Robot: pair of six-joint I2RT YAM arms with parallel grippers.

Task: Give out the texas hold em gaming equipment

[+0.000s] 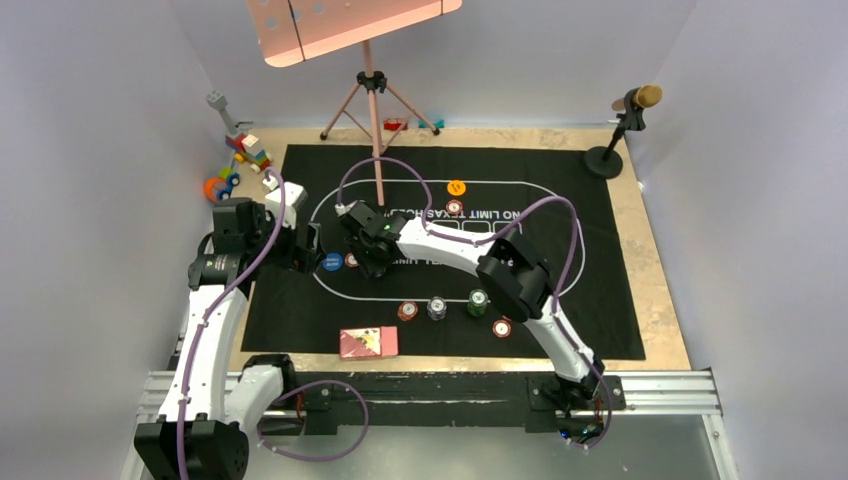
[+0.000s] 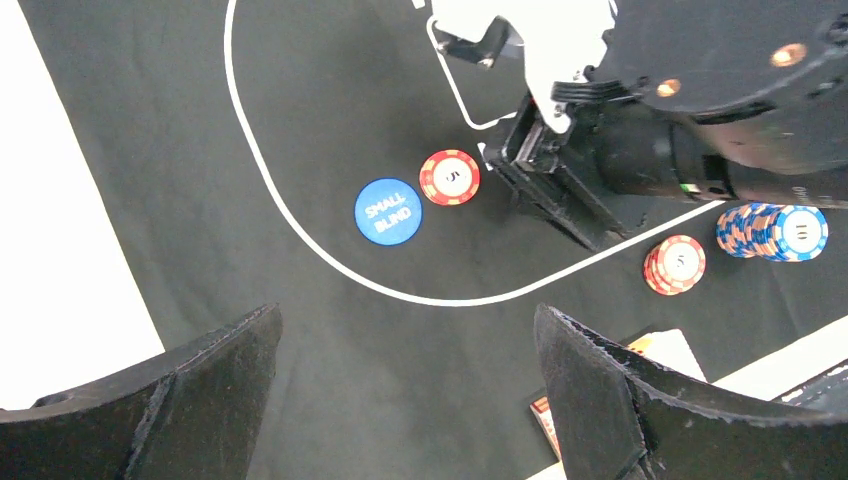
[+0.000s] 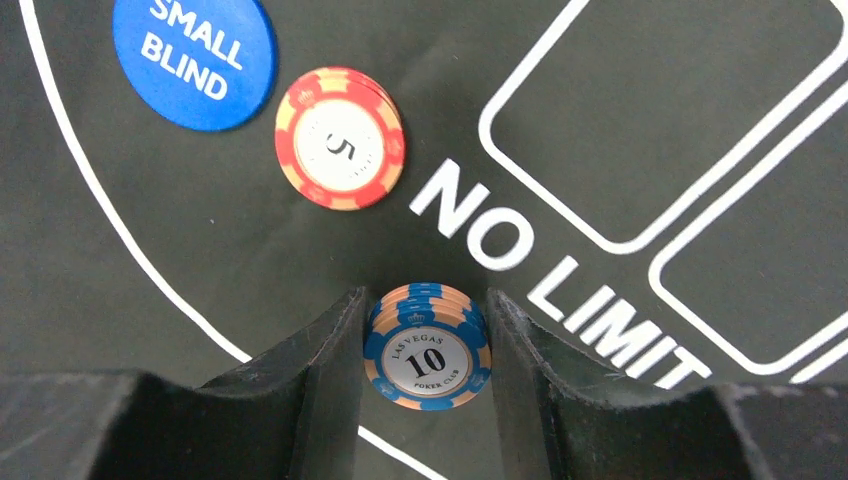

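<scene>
- While the pink card box point(image 1: 368, 342) lies flat on the near edge of the black felt mat point(image 1: 600, 250), what it holds cannot be told.
- The right pincer point(image 3: 425, 300) is pinching a stack of blue chips point(image 3: 428, 350) marked 10, one finger against each side, over the left end of the printed oval.
- Just left of that stack sits a red chip stack point(image 3: 340, 138) marked 5, and the blue Small Blind disc point(image 3: 193, 55) lies just beside it, further left.
- The left pincer point(image 2: 408, 315) hangs spread wide and empty over the mat's left part, near the Small Blind disc.
- A row of chip stacks point(image 1: 437, 307) stands along the mat's near side, red, grey-blue, green and red.
- An orange disc point(image 1: 456, 187) and a lone red chip point(image 1: 454, 207) lie on the far side.
- The mat covers a tan worktop point(image 1: 655, 270).
- Toy blocks point(image 1: 250, 150) sit at the far left, a pink music stand point(image 1: 372, 100) at the far middle and a microphone point(image 1: 630, 110) at the far right, with white walls point(image 1: 760, 200) around.
</scene>
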